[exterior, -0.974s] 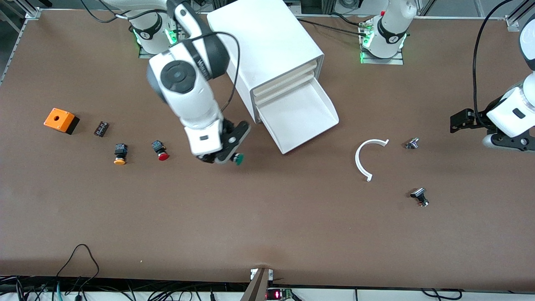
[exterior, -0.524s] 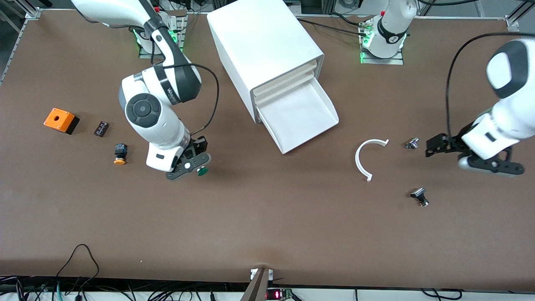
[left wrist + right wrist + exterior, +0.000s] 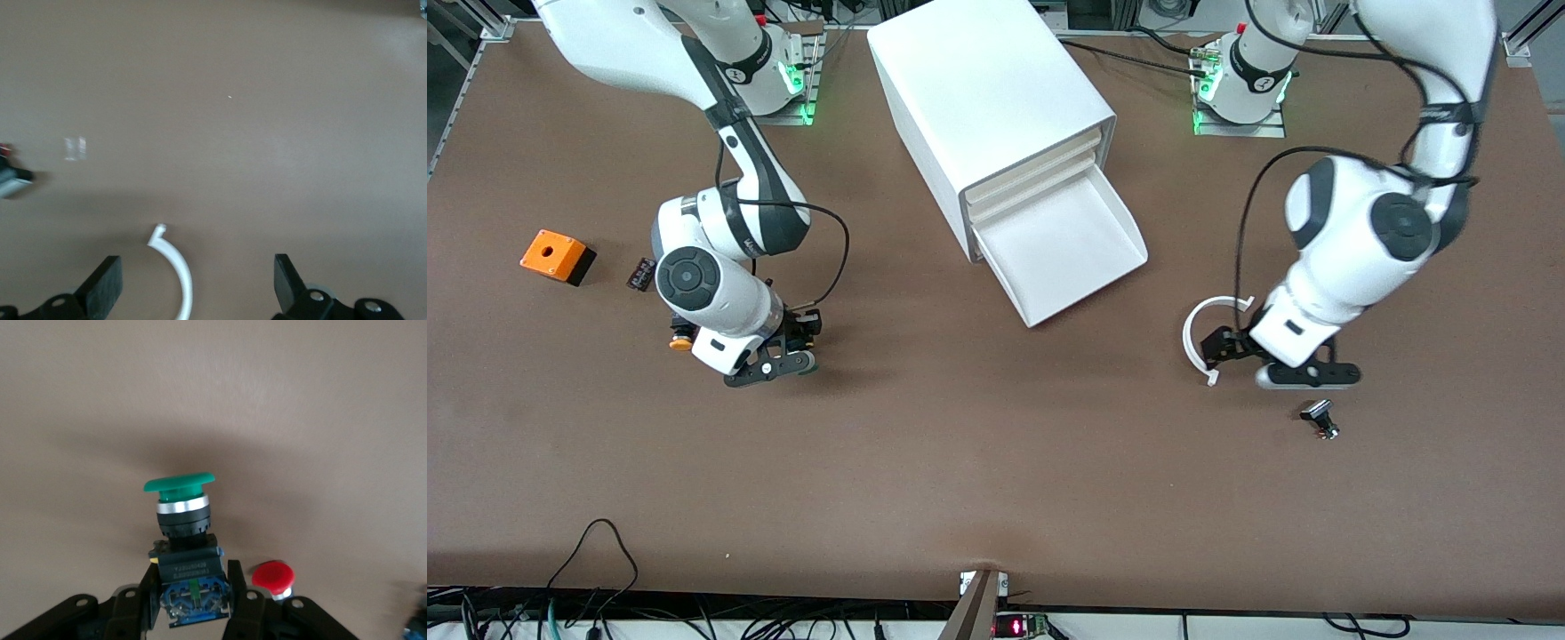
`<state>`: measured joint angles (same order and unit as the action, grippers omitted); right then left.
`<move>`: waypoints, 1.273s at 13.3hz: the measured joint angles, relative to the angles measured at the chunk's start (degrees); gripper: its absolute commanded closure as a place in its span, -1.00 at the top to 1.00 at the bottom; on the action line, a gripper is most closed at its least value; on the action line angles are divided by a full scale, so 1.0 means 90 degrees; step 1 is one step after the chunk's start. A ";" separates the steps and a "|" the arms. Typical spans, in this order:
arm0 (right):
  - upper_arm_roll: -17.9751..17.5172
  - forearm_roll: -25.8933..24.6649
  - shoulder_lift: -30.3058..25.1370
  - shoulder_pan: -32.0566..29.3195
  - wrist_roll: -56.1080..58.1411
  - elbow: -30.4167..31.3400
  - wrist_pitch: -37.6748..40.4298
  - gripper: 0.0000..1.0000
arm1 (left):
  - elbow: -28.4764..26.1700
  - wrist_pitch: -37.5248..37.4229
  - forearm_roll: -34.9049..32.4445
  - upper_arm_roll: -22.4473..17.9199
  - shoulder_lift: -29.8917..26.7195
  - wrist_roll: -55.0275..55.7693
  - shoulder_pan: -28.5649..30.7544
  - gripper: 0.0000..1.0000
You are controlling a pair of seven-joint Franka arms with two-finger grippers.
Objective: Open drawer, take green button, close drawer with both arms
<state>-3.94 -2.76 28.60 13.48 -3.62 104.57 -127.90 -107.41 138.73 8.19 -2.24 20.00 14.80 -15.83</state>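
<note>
Lowest drawer [image 3: 1069,249] of the white cabinet [image 3: 996,107] pulled fully out, tray looking bare, so opening reads as done. Green button [image 3: 181,513] out of it and pinched by its black body between the closed fingers of the right gripper [image 3: 193,600], cap pointing away from the wrist; in the front view hidden under the right gripper [image 3: 774,360], hanging low over the worktop [image 3: 978,480] toward the right arm's end. Red button [image 3: 273,577] just beside the held one in the right wrist view; yellow button [image 3: 681,340] peeking out at the arm's side, orange box [image 3: 557,256] nearer that end's edge. Left to do, by the look of it: setting the green button down and pushing the drawer home. Left gripper [image 3: 193,287] spread wide with nothing in it, over the white curved strip [image 3: 1199,333] toward the left arm's end, well above the table. Plenty of bare worktop between the two grippers and along the edge nearest the front camera; a clear lane to the drawer's front lip [image 3: 1089,289]. Only a small black part [image 3: 1319,416] lying just beside the left gripper to mind.
</note>
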 measured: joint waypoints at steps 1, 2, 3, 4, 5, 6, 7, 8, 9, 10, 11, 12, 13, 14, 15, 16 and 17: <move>-0.0011 0.0000 0.0069 0.0004 -0.0095 0.0162 -0.0168 -0.34 | -0.0080 0.0290 0.0000 0.0007 0.0144 0.0408 -0.0147 0.99; -0.0022 0.0000 0.0141 0.0007 -0.0133 0.0295 -0.0326 -0.34 | -0.0111 0.0512 0.0000 0.0012 0.0291 0.0800 -0.0274 1.00; -0.0035 0.0000 0.0204 0.0008 -0.0143 0.0408 -0.0476 -0.34 | -0.0119 0.0708 0.0000 0.0017 0.0441 0.1147 -0.0392 1.00; -0.0051 0.0000 0.0251 0.0008 -0.0145 0.0490 -0.0579 -0.33 | -0.0122 0.0851 0.0000 0.0018 0.0579 0.1444 -0.0493 1.00; -0.0074 0.0000 0.0282 0.0011 -0.0147 0.0541 -0.0632 -0.31 | -0.0124 0.0978 0.0000 0.0020 0.0711 0.1715 -0.0581 0.99; -0.0095 0.0000 0.0302 0.0013 -0.0150 0.0561 -0.0650 -0.29 | -0.0130 0.1069 0.0000 0.0021 0.0829 0.1958 -0.0659 1.00; -0.0109 0.0000 0.0317 0.0014 -0.0152 0.0565 -0.0664 -0.15 | -0.0138 0.1099 0.0008 0.0022 0.0926 0.2213 -0.0735 1.00; -0.0112 0.0000 0.0335 0.0014 -0.0153 0.0565 -0.0673 0.10 | -0.0178 0.1118 0.0053 0.0024 0.0998 0.2485 -0.0803 1.00; -0.0112 0.0000 0.0355 0.0014 -0.0159 0.0565 -0.0680 0.58 | -0.0228 0.1152 0.0142 0.0028 0.1039 0.2667 -0.0873 0.99; -0.0112 0.0001 0.0365 0.0013 -0.0175 0.0565 -0.0689 1.00 | -0.0283 0.1166 0.0193 0.0030 0.1059 0.2773 -0.0944 0.99; -0.0113 0.0004 0.0364 0.0014 -0.0227 0.0562 -0.0701 1.00 | -0.0354 0.1169 0.0218 0.0036 0.1067 0.2820 -0.1018 0.99; -0.0113 0.0004 0.0364 0.0013 -0.0309 0.0552 -0.0707 1.00 | -0.0435 0.1170 0.0225 0.0044 0.1068 0.2838 -0.1104 0.99; -0.0116 0.0004 0.0361 0.0014 -0.0373 0.0526 -0.0721 1.00 | -0.0526 0.1171 0.0227 0.0059 0.1068 0.2852 -0.1204 1.00; -0.0126 0.0004 0.0355 0.0013 -0.0398 0.0482 -0.0733 1.00 | -0.0630 0.1171 0.0228 0.0104 0.1068 0.2874 -0.1300 1.00; -0.0142 0.0008 0.0341 0.0014 -0.0427 0.0426 -0.0740 1.00 | -0.0722 0.1172 0.0228 0.0189 0.1064 0.2912 -0.1370 1.00; -0.0156 0.0012 0.0310 0.0014 -0.0514 0.0346 -0.0741 1.00 | -0.0807 0.1172 0.0229 0.0278 0.1051 0.2949 -0.1416 0.99; -0.0162 0.0012 0.0247 0.0014 -0.0629 0.0249 -0.0731 1.00 | -0.0898 0.1160 0.0229 0.0349 0.1013 0.2965 -0.1444 1.00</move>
<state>-5.40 -2.66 30.82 13.60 -9.28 106.81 -134.47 -115.49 149.17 10.25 0.90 29.11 41.48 -28.82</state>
